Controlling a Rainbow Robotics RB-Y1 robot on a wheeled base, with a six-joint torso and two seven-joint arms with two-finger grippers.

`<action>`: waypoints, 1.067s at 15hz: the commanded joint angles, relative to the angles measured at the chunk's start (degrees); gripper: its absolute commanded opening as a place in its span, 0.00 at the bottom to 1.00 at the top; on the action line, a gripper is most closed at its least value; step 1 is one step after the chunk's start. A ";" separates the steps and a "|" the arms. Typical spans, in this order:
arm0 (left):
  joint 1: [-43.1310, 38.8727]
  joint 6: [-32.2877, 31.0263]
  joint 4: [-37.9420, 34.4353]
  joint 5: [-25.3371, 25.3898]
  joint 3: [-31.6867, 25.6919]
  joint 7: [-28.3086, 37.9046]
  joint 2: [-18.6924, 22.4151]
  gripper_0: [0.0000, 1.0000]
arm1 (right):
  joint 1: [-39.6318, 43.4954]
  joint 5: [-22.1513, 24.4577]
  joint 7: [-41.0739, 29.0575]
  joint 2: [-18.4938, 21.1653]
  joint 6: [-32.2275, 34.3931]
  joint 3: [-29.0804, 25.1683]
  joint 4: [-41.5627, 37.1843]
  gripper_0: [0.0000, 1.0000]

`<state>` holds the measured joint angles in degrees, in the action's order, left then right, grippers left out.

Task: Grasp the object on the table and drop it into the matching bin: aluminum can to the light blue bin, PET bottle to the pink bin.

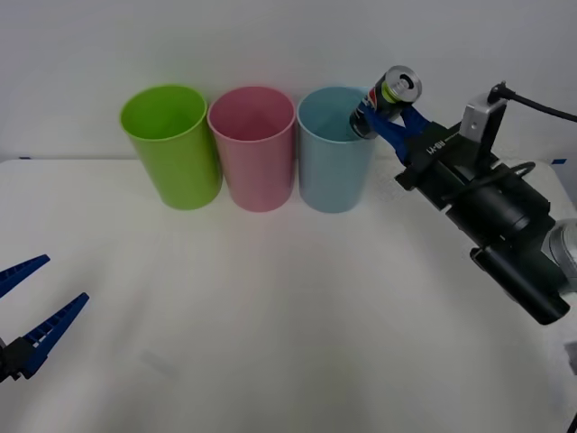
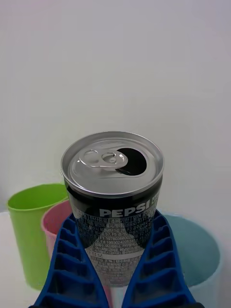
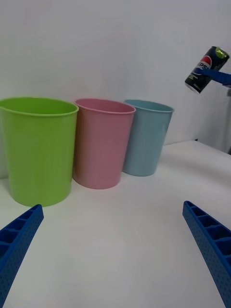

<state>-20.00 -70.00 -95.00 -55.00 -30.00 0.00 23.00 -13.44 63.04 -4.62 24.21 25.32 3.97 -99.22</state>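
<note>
Aluminum can (image 1: 388, 99) in right end effector (image 1: 389, 119) above light blue bin (image 1: 335, 162).

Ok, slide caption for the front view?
Right gripper holds the aluminum can tilted above the light blue bin's rim.

The right gripper (image 1: 386, 115) has two bright blue plastic fingers (image 2: 72, 269), ribbed along the outer side with open cells moulded into them. They sit on a black block with small white lettering. Behind it the right arm (image 1: 505, 244) is a chain of black cylinders with a glossy ring, ending in a silver-grey joint. A light grey bracket with a thick black cable stands on the wrist. The left gripper (image 1: 32, 311) has the same blue ribbed fingers on a black mount.
</note>
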 commanded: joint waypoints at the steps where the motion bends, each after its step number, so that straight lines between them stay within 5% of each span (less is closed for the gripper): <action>1: 0.00 0.00 0.00 0.00 0.00 0.00 0.00 1.00 | -5.10 4.11 -0.30 -2.77 -0.01 -1.60 6.59 0.00; 9: 0.00 0.00 0.00 0.00 0.00 0.00 0.00 1.00 | -15.91 16.86 -0.21 -12.70 0.34 -7.66 19.42 0.00; 16: 0.00 0.00 0.00 0.00 0.00 0.00 0.00 1.00 | -16.61 19.93 -0.04 -15.34 0.52 -8.63 19.95 0.00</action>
<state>-20.00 -70.00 -95.00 -55.00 -30.00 0.00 23.00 -30.06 82.97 -4.79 8.95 25.76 -4.69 -79.28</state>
